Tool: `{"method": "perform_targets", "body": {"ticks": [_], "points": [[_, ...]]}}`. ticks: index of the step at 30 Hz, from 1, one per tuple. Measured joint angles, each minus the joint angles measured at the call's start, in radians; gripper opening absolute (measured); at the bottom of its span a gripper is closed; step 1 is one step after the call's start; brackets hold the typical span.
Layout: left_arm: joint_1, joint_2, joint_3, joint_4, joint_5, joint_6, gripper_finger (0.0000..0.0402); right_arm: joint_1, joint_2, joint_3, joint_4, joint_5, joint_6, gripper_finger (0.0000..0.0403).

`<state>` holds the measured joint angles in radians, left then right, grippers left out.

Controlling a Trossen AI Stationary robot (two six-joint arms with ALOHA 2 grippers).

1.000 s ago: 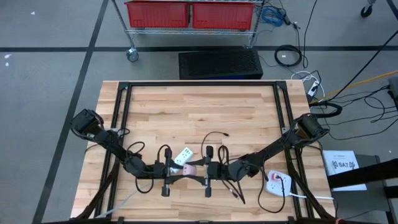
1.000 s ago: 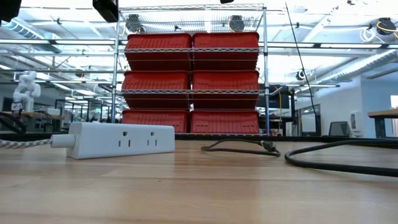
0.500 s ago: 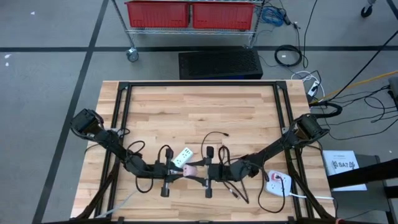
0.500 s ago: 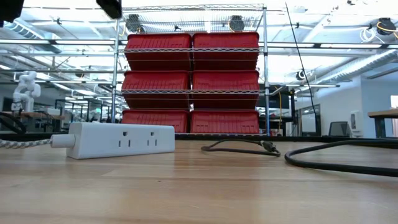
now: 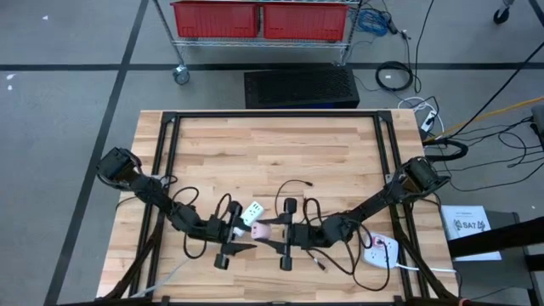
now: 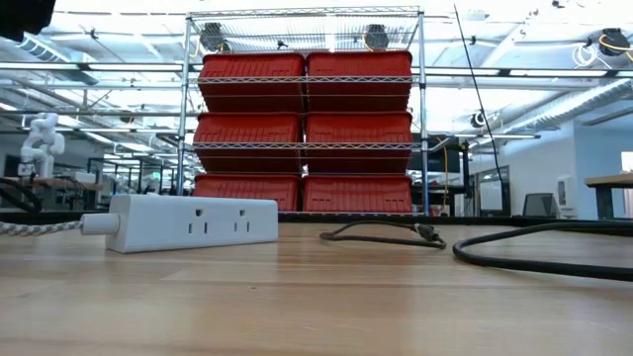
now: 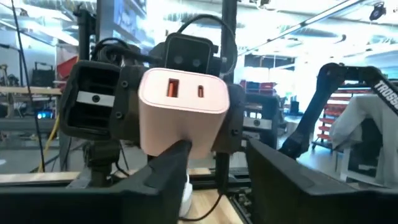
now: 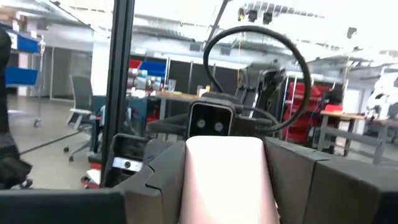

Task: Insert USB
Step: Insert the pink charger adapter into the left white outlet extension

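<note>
Just beside the white power strip (image 5: 250,213), raised off the table: grips the pink USB charger (image 7: 183,112) in the right gripper (image 8: 224,180), jaws clamped, ports turned toward the left gripper (image 7: 214,168), likely presenting them for plugging. Opposite, holds left jaws apart, nothing visible between.

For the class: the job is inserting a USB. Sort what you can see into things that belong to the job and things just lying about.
Belongs to the job:
- pink two-port USB charger block, gripped by the right gripper
- left gripper, facing the block
- loose black cable

Lying about:
- white power strip
- small white outlet block
- red storage bins on wire shelving
</note>
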<state>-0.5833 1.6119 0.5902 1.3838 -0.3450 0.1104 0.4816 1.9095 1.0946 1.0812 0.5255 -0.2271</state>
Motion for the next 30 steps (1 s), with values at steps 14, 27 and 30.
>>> {"method": "perform_targets", "body": {"ticks": [14,27,30], "points": [[0.043,0.002,0.031,0.046,-0.056,0.090,0.0240,-0.008,0.001,0.001,0.122,0.015,-0.084,0.0159],[0.075,0.004,0.039,0.063,0.041,0.140,0.0240,-0.005,0.003,0.002,0.113,-0.019,-0.053,0.0159],[0.075,0.004,0.051,0.043,0.045,0.139,0.0239,-0.005,0.001,0.002,0.094,-0.020,-0.030,0.0159]]}}
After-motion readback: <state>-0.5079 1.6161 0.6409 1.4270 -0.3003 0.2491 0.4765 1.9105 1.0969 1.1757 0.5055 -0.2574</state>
